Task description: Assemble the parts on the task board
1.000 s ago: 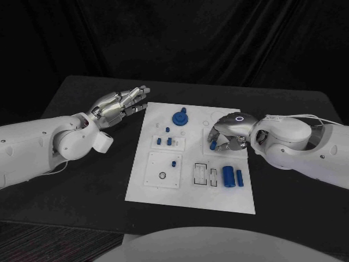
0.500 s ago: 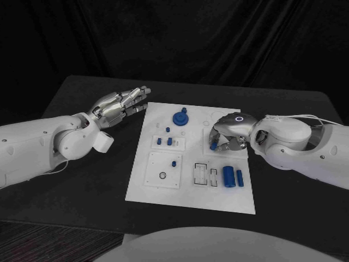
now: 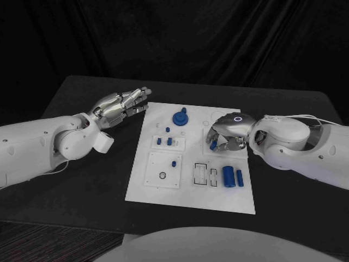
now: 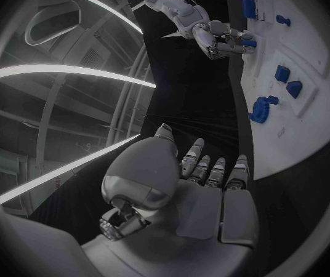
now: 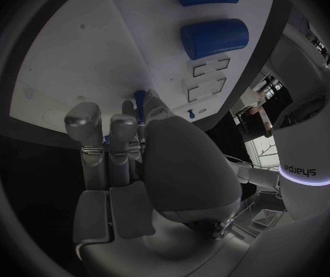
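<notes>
The white task board (image 3: 190, 191) lies in the middle of the black table. My right hand (image 3: 226, 134) hovers low over its right side, fingers curled down, pinching a small blue peg (image 3: 213, 145) between thumb and fingers; that peg (image 5: 140, 98) stands out past the fingertips, close to the board. My left hand (image 3: 124, 106) floats open just off the board's left edge, fingers stretched out together and holding nothing. A blue round knob part (image 3: 179, 117) sits at the board's far middle. Two blue cylinders, one thick (image 3: 228, 176) and one thin (image 3: 240, 178), lie near the right front.
Small blue pegs (image 3: 168, 141) stand in a left-centre block, another peg (image 3: 174, 162) and a dark ring (image 3: 162, 175) in the plate below. Empty rectangular slots (image 3: 200, 173) lie beside the cylinders. Black table (image 3: 88, 180) surrounds the board.
</notes>
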